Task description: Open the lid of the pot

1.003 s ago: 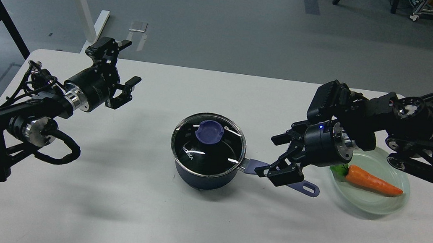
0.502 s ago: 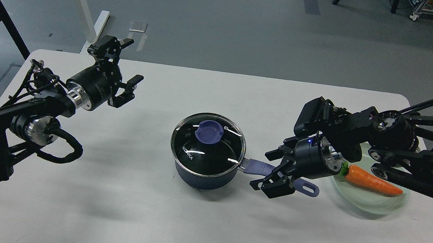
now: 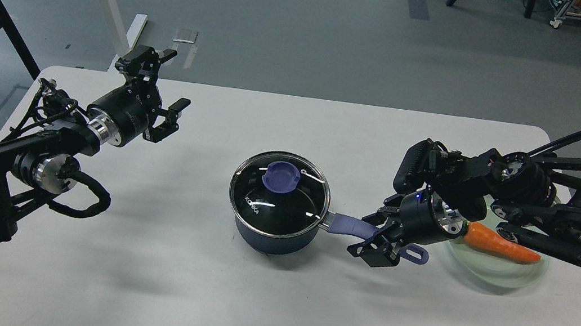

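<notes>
While the glass lid (image 3: 281, 185) sits on the saucepan (image 3: 276, 223) at table centre, my right gripper (image 3: 379, 237) straddles its purple handle (image 3: 352, 226), fingers apart; my left gripper (image 3: 162, 85) hovers spread wide.

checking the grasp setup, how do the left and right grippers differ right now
The left gripper hangs open over bare table, far from the pot; the right gripper straddles the pot handle, fingers either side. The left points nearly level across the table; the right angles down toward the table. Both are black two-finger grippers.
</notes>
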You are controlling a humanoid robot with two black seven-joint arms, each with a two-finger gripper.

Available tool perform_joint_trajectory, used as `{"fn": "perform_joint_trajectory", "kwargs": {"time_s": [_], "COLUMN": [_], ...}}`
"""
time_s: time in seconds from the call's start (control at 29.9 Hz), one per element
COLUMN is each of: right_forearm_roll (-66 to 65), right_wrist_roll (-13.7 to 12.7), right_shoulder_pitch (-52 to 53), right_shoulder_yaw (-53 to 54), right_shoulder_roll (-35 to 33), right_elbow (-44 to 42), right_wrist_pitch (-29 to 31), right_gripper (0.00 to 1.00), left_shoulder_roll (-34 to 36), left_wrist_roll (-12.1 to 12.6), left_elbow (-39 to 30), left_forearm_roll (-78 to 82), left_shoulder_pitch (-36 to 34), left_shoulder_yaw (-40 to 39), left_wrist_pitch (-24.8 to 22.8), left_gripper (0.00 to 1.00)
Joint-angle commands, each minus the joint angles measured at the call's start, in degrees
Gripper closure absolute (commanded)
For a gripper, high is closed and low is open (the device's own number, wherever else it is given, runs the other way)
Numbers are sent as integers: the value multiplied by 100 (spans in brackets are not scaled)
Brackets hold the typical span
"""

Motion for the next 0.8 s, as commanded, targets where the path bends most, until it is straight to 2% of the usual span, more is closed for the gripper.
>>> {"fn": "perform_joint_trajectory", "kwargs": {"time_s": [0.0, 0.33, 0.67, 0.77], "right_forearm_roll": [-45, -81, -81, -81], "right_wrist_roll": [-1, -1, -1, -1], "right_shoulder_pitch": [2, 2, 2, 2], "right_shoulder_yaw": [-34, -26, -26, -26], "right_shoulder_roll": [-72, -107, -160, -169], "right_elbow": [28, 177, 178, 169], "right_wrist_pitch": [5, -3, -3, -3], "right_gripper": [40, 41, 50, 56], "left_shoulder_roll": [-9, -9, -26, -26], "left_wrist_roll": [1, 1, 1, 1], "left_elbow": [0, 0, 0, 0], "left_forearm_roll": [0, 0, 0, 9], "left_shoulder_pitch": [0, 0, 0, 0], "left_shoulder_yaw": [0, 0, 0, 35], "left_wrist_pitch": [0, -9, -18, -36], "left_gripper": [0, 0, 0, 0]}}
